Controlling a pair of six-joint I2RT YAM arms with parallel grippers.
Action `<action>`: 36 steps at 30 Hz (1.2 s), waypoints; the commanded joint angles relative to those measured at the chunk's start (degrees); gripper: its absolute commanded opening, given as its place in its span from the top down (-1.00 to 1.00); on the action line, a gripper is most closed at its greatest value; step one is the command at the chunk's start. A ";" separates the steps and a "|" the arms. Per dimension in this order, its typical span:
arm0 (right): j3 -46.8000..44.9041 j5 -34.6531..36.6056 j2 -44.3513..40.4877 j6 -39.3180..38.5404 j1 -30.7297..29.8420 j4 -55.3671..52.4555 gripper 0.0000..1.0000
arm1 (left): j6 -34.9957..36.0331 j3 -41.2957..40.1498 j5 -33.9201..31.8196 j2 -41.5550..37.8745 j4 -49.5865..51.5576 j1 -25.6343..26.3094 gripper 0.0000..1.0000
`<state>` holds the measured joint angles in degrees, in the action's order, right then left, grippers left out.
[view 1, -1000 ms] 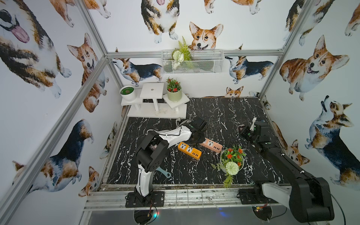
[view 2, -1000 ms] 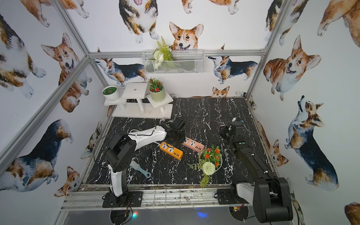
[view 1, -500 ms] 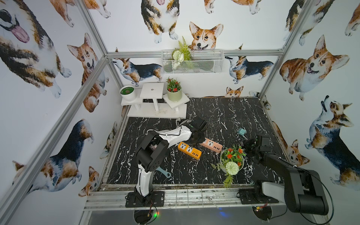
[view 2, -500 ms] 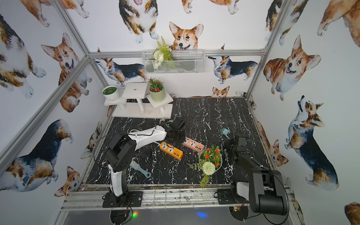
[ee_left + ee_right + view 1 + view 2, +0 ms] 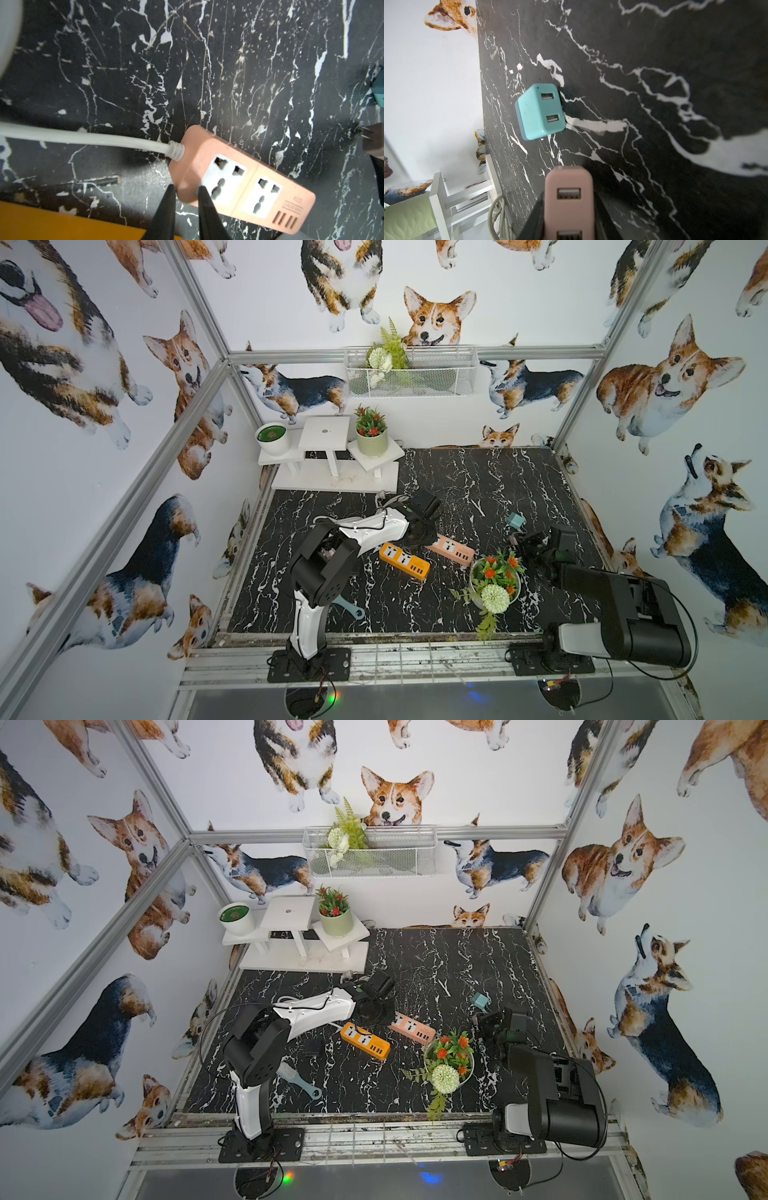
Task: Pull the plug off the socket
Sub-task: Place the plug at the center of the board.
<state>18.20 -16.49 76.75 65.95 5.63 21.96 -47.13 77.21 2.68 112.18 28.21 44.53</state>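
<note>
A black counter (image 5: 457, 489) veined in white fills the floor of a booth whose walls are papered with corgis.

The pink plug (image 5: 568, 187) is out of its socket. It is gripped between the closed jaws of the right arm (image 5: 594, 589), off to the right of the pink power strip (image 5: 451, 549). In the left wrist view its prongs (image 5: 362, 131) are bare and well apart from the strip. Both sockets on the strip's white face (image 5: 241, 187) are empty.

The strip lies flat on the counter, with its white cord (image 5: 83, 137) running out of one end. The left arm (image 5: 374, 531) reaches over that end. Its jaws are partly open, and the black fingertips (image 5: 170, 199) sit at the corner by the cord.

An orange power strip (image 5: 404, 560) lies just beside the pink one, on its left and front. A pot of orange and white flowers (image 5: 494, 580) stands near the strip's USB end, toward the front. A teal charger (image 5: 539, 111) lies right of the strip and farther back, apart from the held plug.

A white tiered stand (image 5: 332, 464) with two pots stands well behind the strip, against the back wall. A pale blue brush (image 5: 297, 1079) lies well to the strip's front left, by the left arm's base.
</note>
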 commanded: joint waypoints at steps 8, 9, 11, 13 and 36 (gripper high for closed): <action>0.61 1.75 -0.92 1.20 0.45 -14.25 0.05 | 0.59 -1.51 -3.27 0.74 10.36 -0.07 0.58; 0.62 1.73 -0.96 1.28 0.52 -14.56 0.02 | 0.52 -1.74 -3.19 0.68 10.29 -0.06 0.58; 0.53 1.89 -1.46 1.37 0.52 -15.25 0.00 | 0.37 -2.00 -3.14 0.43 10.12 -0.06 0.58; 0.81 2.29 -2.18 1.37 0.55 -16.49 -0.06 | 0.29 -2.36 -3.13 0.24 9.86 -0.06 0.58; 20.44 19.79 -17.94 -3.13 0.54 -56.25 -0.68 | -1.17 -4.06 -5.06 -8.59 10.90 0.20 0.57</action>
<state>35.16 -2.46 60.25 66.02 6.13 -27.40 -48.05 73.52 -0.69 105.67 37.10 44.69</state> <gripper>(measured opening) 0.838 0.218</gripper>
